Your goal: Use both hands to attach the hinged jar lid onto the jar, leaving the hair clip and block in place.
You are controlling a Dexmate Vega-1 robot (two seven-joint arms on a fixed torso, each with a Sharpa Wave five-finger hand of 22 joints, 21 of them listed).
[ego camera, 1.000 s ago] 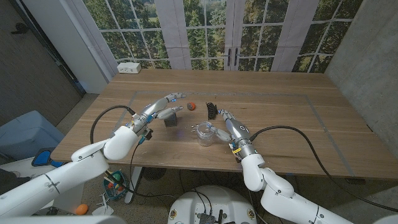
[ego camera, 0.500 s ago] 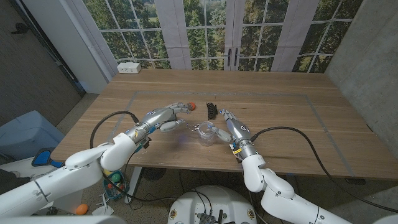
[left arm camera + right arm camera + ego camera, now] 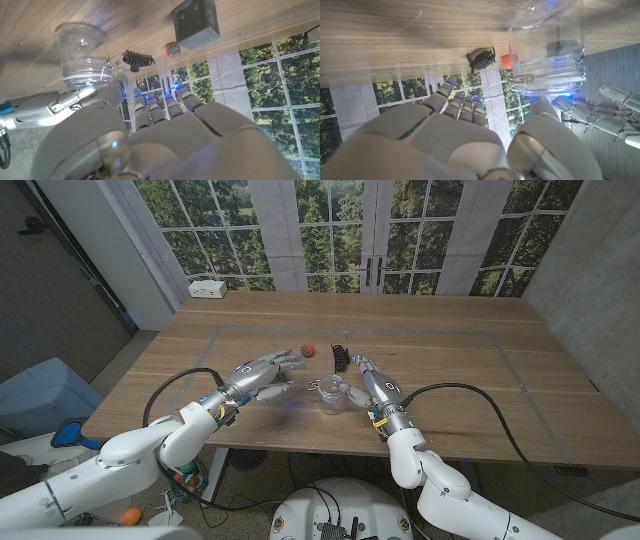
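Observation:
A clear glass jar [image 3: 329, 397] stands upright on the table, between my two hands. Its wire hinge [image 3: 107, 69] and lid sit at the mouth; I cannot tell whether they are clamped. My left hand [image 3: 262, 372] hovers left of the jar, fingers spread and pointing at it, holding nothing. It hangs over the grey block [image 3: 195, 22]. My right hand [image 3: 362, 380] stands beside the jar's right side with its thumb at the rim and its fingers straight. The black hair clip [image 3: 339, 357] lies just behind the jar.
A small orange-red ball [image 3: 308, 349] sits left of the hair clip. A white power strip [image 3: 208, 288] lies at the table's far left corner. Faint tape lines frame the work area. Black cables trail from both forearms over the front edge.
My left hand has moved right and nearer to the jar, now covering the grey block in the head view. The right hand and the jar have stayed in place.

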